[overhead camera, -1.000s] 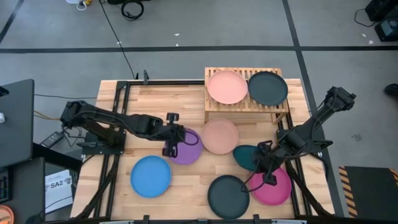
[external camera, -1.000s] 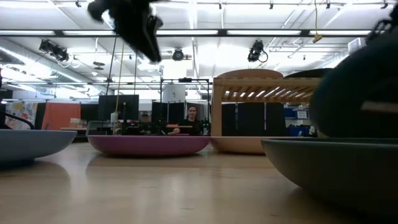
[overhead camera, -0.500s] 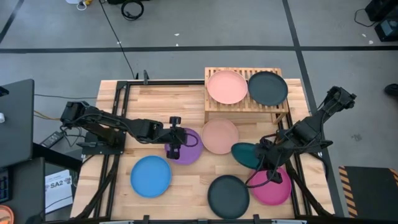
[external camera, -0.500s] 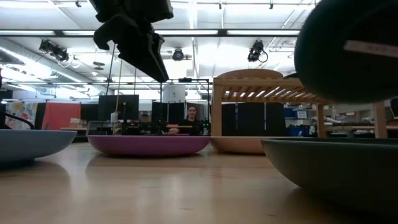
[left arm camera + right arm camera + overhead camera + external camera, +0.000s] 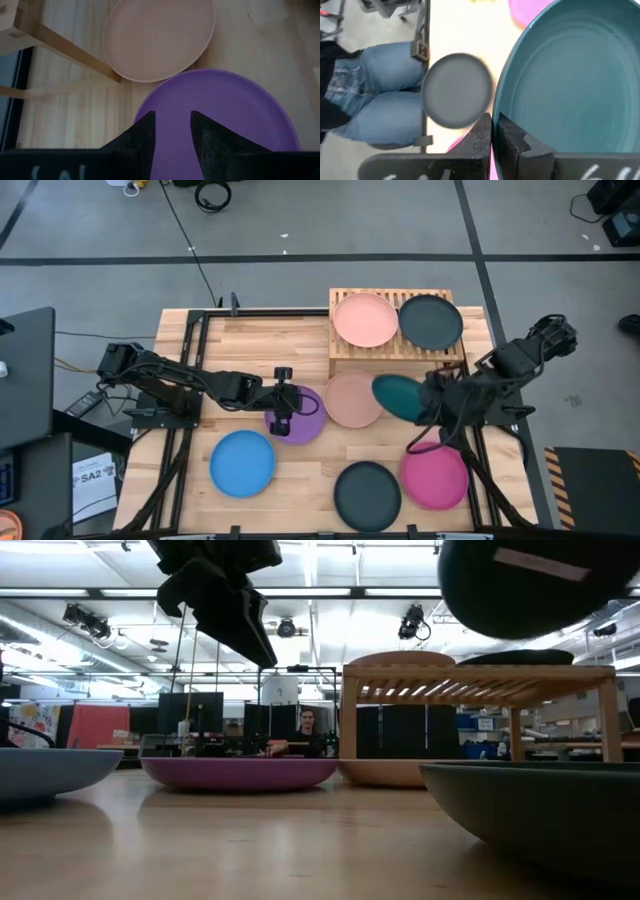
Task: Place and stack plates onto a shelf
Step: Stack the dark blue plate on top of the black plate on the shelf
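Just in front of the shelf [image 5: 397,330], the right gripper [image 5: 432,393] is clenching the dark teal plate's [image 5: 400,396] rim, seemingly tilted; left gripper [image 5: 281,412] is hovering, jaws parted, over the purple plate [image 5: 305,416].

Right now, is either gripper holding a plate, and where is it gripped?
The right gripper holds the teal plate by its rim, lifted off the table. The left gripper is open above the purple plate, holding nothing.
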Motion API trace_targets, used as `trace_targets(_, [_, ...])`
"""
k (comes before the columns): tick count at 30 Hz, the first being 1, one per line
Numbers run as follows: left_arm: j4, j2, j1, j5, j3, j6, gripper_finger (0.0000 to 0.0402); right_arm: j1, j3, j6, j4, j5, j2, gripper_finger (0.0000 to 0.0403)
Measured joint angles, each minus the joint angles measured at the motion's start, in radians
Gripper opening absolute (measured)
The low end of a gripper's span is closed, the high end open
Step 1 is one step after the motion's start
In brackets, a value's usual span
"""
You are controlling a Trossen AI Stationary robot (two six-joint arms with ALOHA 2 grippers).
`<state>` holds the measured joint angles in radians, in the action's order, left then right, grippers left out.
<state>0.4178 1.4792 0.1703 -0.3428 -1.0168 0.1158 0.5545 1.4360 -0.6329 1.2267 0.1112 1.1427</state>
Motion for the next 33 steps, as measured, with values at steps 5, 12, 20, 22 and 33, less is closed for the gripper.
trace_targets(5, [0.000,0.000,0.000,0.000,0.000,0.000,0.0130,-0.017,0.081,0.124,0.055,0.089,0.000,0.0020])
trace_targets(12, [-0.001,0.000,0.000,0.000,0.000,0.000,0.0130,-0.046,0.138,0.210,0.186,0.207,0.000,0.0020])
trace_targets(20, [-0.002,0.000,0.000,0.000,0.000,0.000,0.0130,-0.115,0.131,0.204,0.340,0.305,-0.008,0.0020])
trace_targets(22, [-0.003,0.000,0.000,0.000,0.000,0.000,0.0130,-0.138,0.131,0.216,0.346,0.330,-0.012,0.0020])
trace_targets(33, [-0.004,0.000,0.000,0.000,0.000,0.000,0.0130,-0.309,0.131,0.324,0.344,0.368,-0.011,0.0020])
